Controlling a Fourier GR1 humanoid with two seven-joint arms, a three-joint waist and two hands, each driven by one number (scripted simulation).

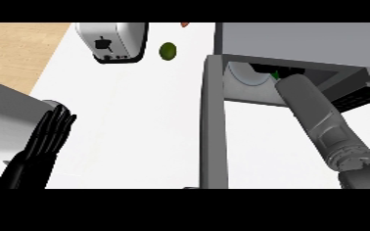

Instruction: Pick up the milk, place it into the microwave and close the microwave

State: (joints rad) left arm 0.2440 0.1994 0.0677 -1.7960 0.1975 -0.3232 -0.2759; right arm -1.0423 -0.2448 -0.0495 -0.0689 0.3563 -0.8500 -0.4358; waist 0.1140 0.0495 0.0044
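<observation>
**A:** What did the head view show at that moment?

**B:** A white tabletop (145, 127) seen steeply from above. The microwave (289, 41) sat at the far right corner, its door (213, 127) swung wide open toward the near edge. The right forearm (318, 122) reached from the lower right into the open cavity, where part of a pale round turntable (242, 76) showed.

**B:** The right hand itself was hidden inside the cavity, so I could not tell how its fingers stood.

**A:** And the milk?

**B:** It was hardly visible. A small green scrap (275, 73) showed at the tip of the forearm, inside the microwave; that may have been part of the milk, but I cannot be sure. Nothing like a carton stood on the open tabletop.

**A:** The other hand?

**B:** The left hand (39, 147) rested near the left edge, fingers straight, pressed side by side, holding nothing.

**A:** How would the milk likely handle?

**B:** As a judgement only: a carton is fairly light and stiff along its corners, but its flat walls give if squeezed, and smooth faces can slip. Its middle, across two opposite faces, seemed the best place to hold, keeping it upright.

**A:** Anything else there?

**B:** A toaster (114, 41) stood by the far edge, with a green fruit (168, 50) just beside it.
</observation>
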